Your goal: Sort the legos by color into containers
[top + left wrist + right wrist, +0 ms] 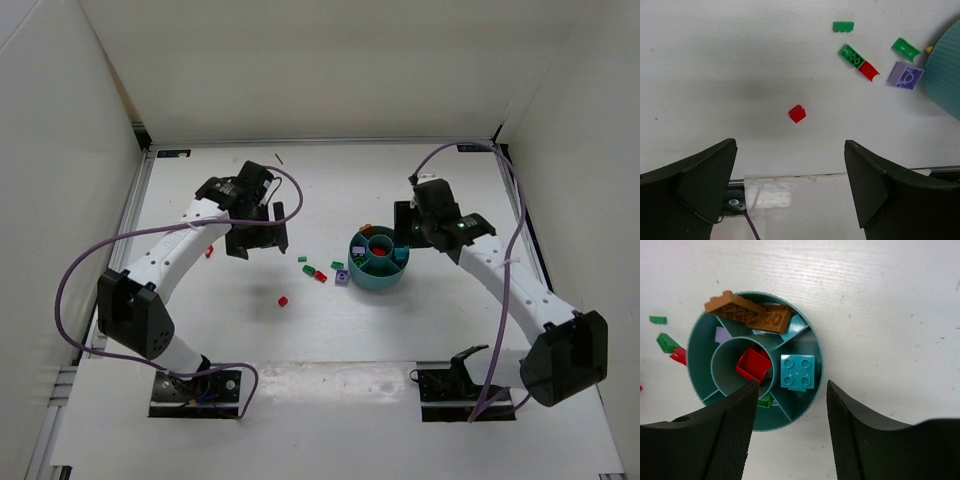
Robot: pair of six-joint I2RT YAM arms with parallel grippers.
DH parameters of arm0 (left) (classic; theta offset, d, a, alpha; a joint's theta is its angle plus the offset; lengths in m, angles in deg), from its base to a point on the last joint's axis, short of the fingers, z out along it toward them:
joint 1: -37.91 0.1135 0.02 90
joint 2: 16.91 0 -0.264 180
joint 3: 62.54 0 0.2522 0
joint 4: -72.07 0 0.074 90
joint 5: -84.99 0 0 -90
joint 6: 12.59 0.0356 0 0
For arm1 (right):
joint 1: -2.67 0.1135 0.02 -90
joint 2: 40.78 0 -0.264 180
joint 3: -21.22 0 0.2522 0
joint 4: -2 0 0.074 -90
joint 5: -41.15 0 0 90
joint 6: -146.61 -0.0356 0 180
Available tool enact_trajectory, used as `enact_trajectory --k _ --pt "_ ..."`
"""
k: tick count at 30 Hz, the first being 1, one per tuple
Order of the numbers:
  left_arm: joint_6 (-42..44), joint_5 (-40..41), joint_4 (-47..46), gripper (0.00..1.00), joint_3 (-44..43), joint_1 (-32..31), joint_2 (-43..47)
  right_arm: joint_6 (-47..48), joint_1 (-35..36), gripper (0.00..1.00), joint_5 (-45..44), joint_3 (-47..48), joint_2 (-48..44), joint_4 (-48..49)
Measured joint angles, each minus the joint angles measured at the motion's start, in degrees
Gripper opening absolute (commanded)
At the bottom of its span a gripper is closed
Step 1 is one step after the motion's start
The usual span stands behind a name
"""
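White arms (170, 255), black joints (130, 312), purple cables (62, 292).

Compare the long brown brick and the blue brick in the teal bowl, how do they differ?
The long brown brick is elongated; the blue brick is square with four studs. The brown brick lies tilted, one end over the bowl rim; the blue brick lies flat inside its wedge. Only the blue brick shows studs up; both are in outer compartments.
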Motion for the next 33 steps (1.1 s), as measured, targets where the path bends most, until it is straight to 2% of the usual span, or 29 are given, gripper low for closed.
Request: enact_trajectory --k 7,12,16,19,24,27,28,29,33 --pt "0.57 -1.97 -2.54 0.99 6.01 -2.49 -1.25 0.17 -3.19 0.62 1.25 1.9 -7.69 -1.18" --pt "-0.13 -2.84 -5.11 0.98 10.49 -4.66 -7.63 0.24 -6.34 0.62 2.01 1.99 -13.07 -1.7" --pt "-0.35 -3.17 -7.69 0.89 10.54 -6.71 -15.15 0.22 -7.54 0.62 2.49 1.68 -15.5 -2.78" --pt "-0.42 -3.15 -8.52 0.86 10.43 -7.91 -19.04 0.2 -7.82 0.62 2.56 1.18 -16.46 -4.68" --pt "-1.14 -4.2 -10.34 0.83 11.52 -8.72 -19.96 0.37 -8.22 0.62 2.51 0.15 -18.67 -6.58" --pt "-1.81 -4.35 -10.93 0.73 12.31 -8.81 -19.41 0.42 -9.09 0.62 2.54 -0.09 -19.65 -7.39" --pt "-2.03 -4.35 -10.93 0.68 12.35 -8.94 -19.41 0.42 -9.33 0.62 2.54 -0.2 -19.82 -7.48" --pt "-2.21 -4.35 -10.93 0.59 12.37 -9.07 -19.41 0.42 -9.66 0.62 2.56 -0.35 -20.0 -7.65" --pt "-2.62 -4.72 -10.69 0.44 12.24 -9.57 -19.69 0.48 -10.03 0.62 2.54 -0.46 -20.26 -8.5"
